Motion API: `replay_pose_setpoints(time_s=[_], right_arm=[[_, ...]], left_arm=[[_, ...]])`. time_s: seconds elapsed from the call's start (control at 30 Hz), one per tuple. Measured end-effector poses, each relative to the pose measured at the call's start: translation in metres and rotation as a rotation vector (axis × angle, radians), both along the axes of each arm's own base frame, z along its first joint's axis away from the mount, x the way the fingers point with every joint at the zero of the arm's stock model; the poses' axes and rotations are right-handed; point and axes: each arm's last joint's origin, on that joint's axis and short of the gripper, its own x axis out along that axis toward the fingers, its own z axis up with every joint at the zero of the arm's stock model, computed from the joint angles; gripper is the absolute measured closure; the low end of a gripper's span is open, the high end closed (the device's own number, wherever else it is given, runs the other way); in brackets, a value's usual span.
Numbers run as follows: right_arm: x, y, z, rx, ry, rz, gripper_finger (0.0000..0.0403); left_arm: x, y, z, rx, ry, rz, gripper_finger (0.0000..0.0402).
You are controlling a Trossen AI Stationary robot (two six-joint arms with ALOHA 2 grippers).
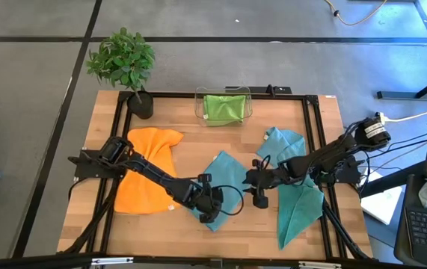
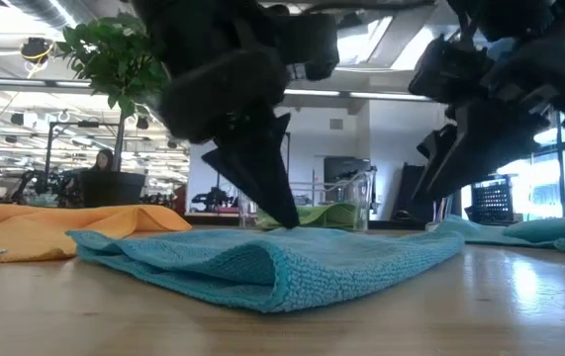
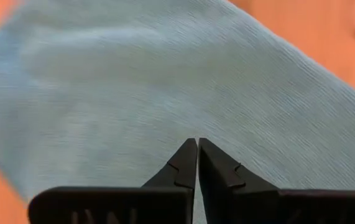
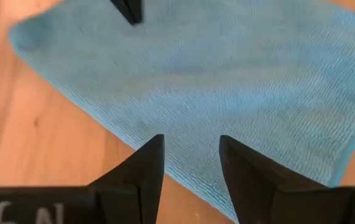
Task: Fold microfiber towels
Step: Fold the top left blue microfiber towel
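three teal towels [image 1: 224, 175], one orange towel [image 1: 144, 168], one green towel [image 1: 224, 107]

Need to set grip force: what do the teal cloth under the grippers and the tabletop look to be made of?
The teal cloth looks like soft microfiber: fine looped nap, matte, and its folded edge bulges rather than creasing flat. The tabletop looks like light wood with a smooth, slightly glossy finish: visible grain and a faint sheen; whether solid or veneer is unclear.
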Motion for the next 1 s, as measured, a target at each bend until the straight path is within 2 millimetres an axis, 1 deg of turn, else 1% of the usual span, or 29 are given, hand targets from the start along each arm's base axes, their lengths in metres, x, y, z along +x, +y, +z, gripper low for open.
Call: replay_pose_setpoints(time_s=[0.07, 0.13, 0.27, 0.4, 0.47, 0.53, 0.73, 0.87, 1.0], right_arm=[[0.0, 0.0, -0.004, -0.004, 0.017, 0.004, 0.0246], [0.0, 0.0, -0.005, 0.002, 0.032, 0.014, 0.0246], [-0.001, 0.002, -0.004, 0.034, 0.036, 0.044, 0.0246], [-0.001, 0.003, -0.004, 0.056, 0.043, 0.068, 0.0246], [-0.001, 0.003, -0.004, 0.057, 0.043, 0.069, 0.0246], [-0.001, 0.003, -0.004, 0.064, 0.047, 0.076, 0.0246], [-0.006, 0.007, -0.007, 0.136, 0.124, 0.148, 0.0246], [-0.011, 0.013, -0.009, 0.145, 0.163, 0.187, 0.0246], [-0.016, 0.017, -0.011, 0.133, 0.195, 0.209, 0.0246]], left_arm=[[-0.001, -0.001, -0.001, -0.034, 0.034, -0.062, 0.0395], [-0.002, -0.004, -0.001, -0.03, 0.054, -0.131, 0.0399], [-0.004, -0.006, 0.0, 0.064, 0.094, -0.297, 0.0397], [-0.002, 0.0, 0.006, 0.185, 0.142, -0.371, 0.0375], [0.002, 0.003, 0.013, 0.206, 0.15, -0.383, 0.0357], [0.006, 0.008, 0.017, 0.194, 0.143, -0.379, 0.0334], [0.012, 0.031, 0.016, 0.101, 0.185, -0.378, 0.0266], [0.016, 0.048, 0.016, 0.066, 0.201, -0.389, 0.0244], [0.019, 0.062, 0.014, 0.005, 0.216, -0.376, 0.0239]])
